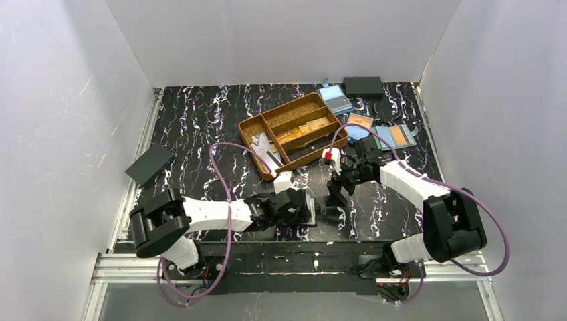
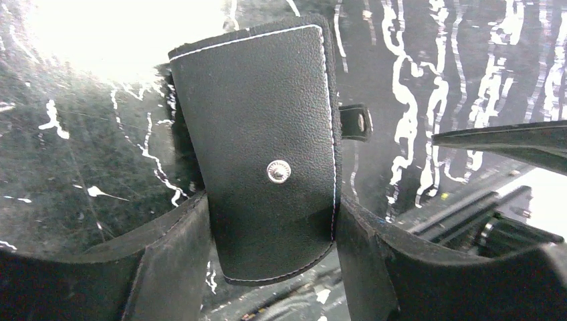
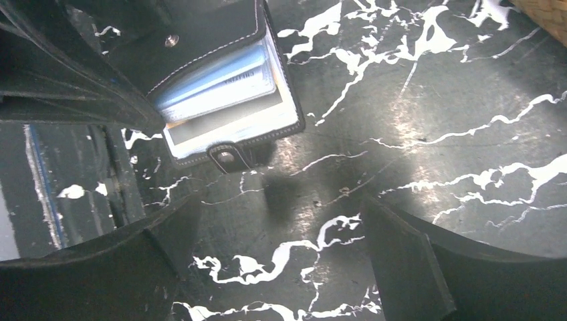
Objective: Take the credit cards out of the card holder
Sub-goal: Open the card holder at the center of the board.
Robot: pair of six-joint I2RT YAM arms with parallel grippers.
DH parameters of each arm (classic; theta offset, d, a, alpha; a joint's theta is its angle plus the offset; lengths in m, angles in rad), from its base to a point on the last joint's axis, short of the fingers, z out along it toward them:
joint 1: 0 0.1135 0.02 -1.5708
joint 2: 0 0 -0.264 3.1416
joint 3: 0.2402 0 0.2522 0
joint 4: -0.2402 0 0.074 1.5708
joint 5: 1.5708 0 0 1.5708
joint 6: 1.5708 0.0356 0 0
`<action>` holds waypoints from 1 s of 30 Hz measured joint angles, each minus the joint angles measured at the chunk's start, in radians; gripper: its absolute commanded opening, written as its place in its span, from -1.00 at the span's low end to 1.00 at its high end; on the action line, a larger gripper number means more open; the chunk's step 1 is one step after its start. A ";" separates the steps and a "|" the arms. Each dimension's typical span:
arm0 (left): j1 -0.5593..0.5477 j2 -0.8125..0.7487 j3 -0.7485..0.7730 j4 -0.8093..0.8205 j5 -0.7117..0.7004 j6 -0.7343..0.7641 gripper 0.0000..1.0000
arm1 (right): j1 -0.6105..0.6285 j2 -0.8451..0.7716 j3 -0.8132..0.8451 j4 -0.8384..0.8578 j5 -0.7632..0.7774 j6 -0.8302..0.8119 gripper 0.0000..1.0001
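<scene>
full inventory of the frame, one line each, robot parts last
card holder: 1, black, front centre
credit cards: count unclear, pale blue, inside card holder
tray: 1, brown, centre back
tan cards: several, orange-tan, in tray
other holders: 3, blue to grey-green, right of tray
box: 1, black, back right
flat case: 1, black, left edge
table: 1, black marbled
left gripper: 1, black, shut on card holder
right gripper: 1, black, open, beside card holder
</scene>
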 measured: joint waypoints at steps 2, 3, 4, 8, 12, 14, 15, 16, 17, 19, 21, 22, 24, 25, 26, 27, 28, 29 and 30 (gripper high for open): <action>0.003 -0.027 -0.024 0.037 0.019 -0.011 -0.36 | 0.000 0.001 0.000 -0.010 -0.021 0.000 0.95; 0.005 -0.040 -0.036 0.055 0.029 -0.016 -0.36 | 0.000 0.003 0.000 -0.016 -0.032 0.000 0.95; 0.007 -0.051 -0.045 0.070 0.039 -0.023 -0.37 | 0.000 0.005 0.000 -0.021 -0.045 0.001 0.94; 0.019 -0.068 -0.077 0.130 0.070 -0.045 -0.38 | 0.000 0.019 0.000 -0.025 -0.090 0.013 0.87; 0.033 -0.068 -0.111 0.176 0.097 -0.068 -0.38 | 0.000 0.024 0.000 -0.010 -0.118 0.071 0.64; 0.039 -0.068 -0.126 0.195 0.108 -0.075 -0.39 | 0.006 0.034 0.000 0.006 -0.126 0.108 0.48; 0.041 -0.068 -0.131 0.205 0.115 -0.078 -0.39 | 0.008 0.042 0.000 0.015 -0.126 0.124 0.40; 0.043 -0.067 -0.135 0.216 0.122 -0.079 -0.39 | 0.013 0.052 0.000 0.023 -0.126 0.141 0.33; 0.045 -0.066 -0.138 0.225 0.127 -0.081 -0.39 | 0.020 0.064 0.000 0.030 -0.126 0.157 0.28; 0.048 -0.064 -0.138 0.241 0.137 -0.081 -0.39 | 0.035 0.086 0.000 0.042 -0.126 0.183 0.24; 0.051 -0.062 -0.138 0.258 0.148 -0.080 -0.38 | 0.050 0.102 0.000 0.047 -0.127 0.204 0.23; 0.053 -0.061 -0.138 0.264 0.152 -0.080 -0.38 | 0.056 0.109 0.000 0.048 -0.129 0.215 0.24; 0.054 -0.059 -0.138 0.277 0.160 -0.079 -0.37 | 0.064 0.118 0.000 0.053 -0.138 0.230 0.26; 0.054 -0.056 -0.138 0.283 0.165 -0.078 -0.37 | 0.065 0.121 0.000 0.057 -0.146 0.239 0.27; 0.055 -0.051 -0.138 0.288 0.170 -0.078 -0.36 | 0.065 0.121 0.000 0.061 -0.151 0.245 0.27; 0.055 -0.045 -0.138 0.295 0.175 -0.078 -0.36 | 0.065 0.121 0.000 0.068 -0.156 0.254 0.27; 0.055 -0.037 -0.138 0.299 0.180 -0.077 -0.35 | 0.065 0.121 0.000 0.075 -0.161 0.264 0.27; 0.055 -0.031 -0.138 0.303 0.184 -0.077 -0.32 | 0.065 0.122 0.000 0.079 -0.164 0.270 0.27; 0.055 -0.027 -0.138 0.304 0.189 -0.077 -0.30 | 0.065 0.123 0.000 0.085 -0.167 0.277 0.26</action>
